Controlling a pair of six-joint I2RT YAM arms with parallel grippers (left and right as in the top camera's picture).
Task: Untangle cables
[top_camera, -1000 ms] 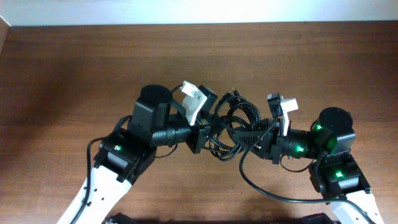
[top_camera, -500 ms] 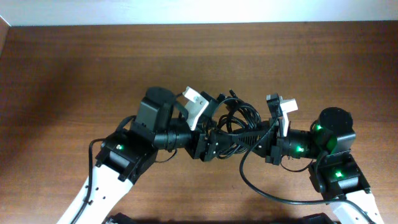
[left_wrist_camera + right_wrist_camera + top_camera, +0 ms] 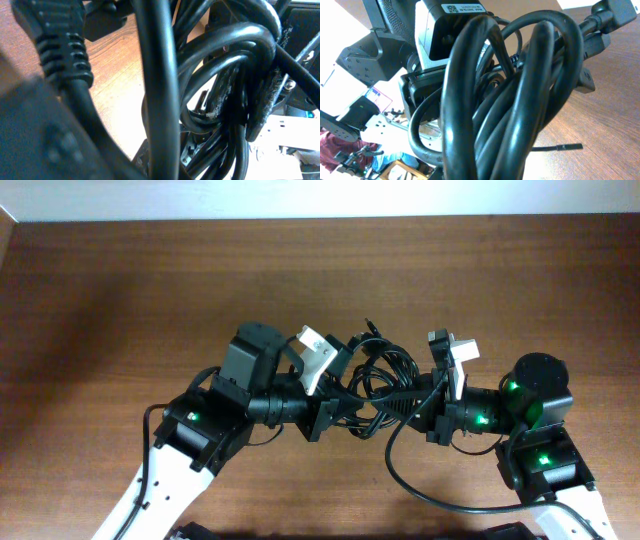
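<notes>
The cables (image 3: 380, 375) form one black coiled bundle held up between my two arms at the table's middle. My left gripper (image 3: 338, 408) is at the bundle's left side and shut on its loops. My right gripper (image 3: 418, 402) is shut on the right side. The left wrist view is filled with the cables (image 3: 225, 75), a moulded plug (image 3: 55, 35) and a fuzzy black strap (image 3: 270, 95) around some loops. The right wrist view shows thick coils of the cables (image 3: 520, 100) right at the jaws, and a plug (image 3: 610, 15) at the top right. Both sets of fingertips are hidden by cable.
The brown wooden table (image 3: 120, 300) stretches to all sides, with a white edge along the back. My right arm's own thicker wire (image 3: 420, 480) loops over the table in front. A thin black strap end (image 3: 560, 147) sticks out low over the wood.
My left gripper opened, pushed in towards the bundle, then shut again on the loops and drew back slightly left. The right gripper tightened shut and stayed in place.
</notes>
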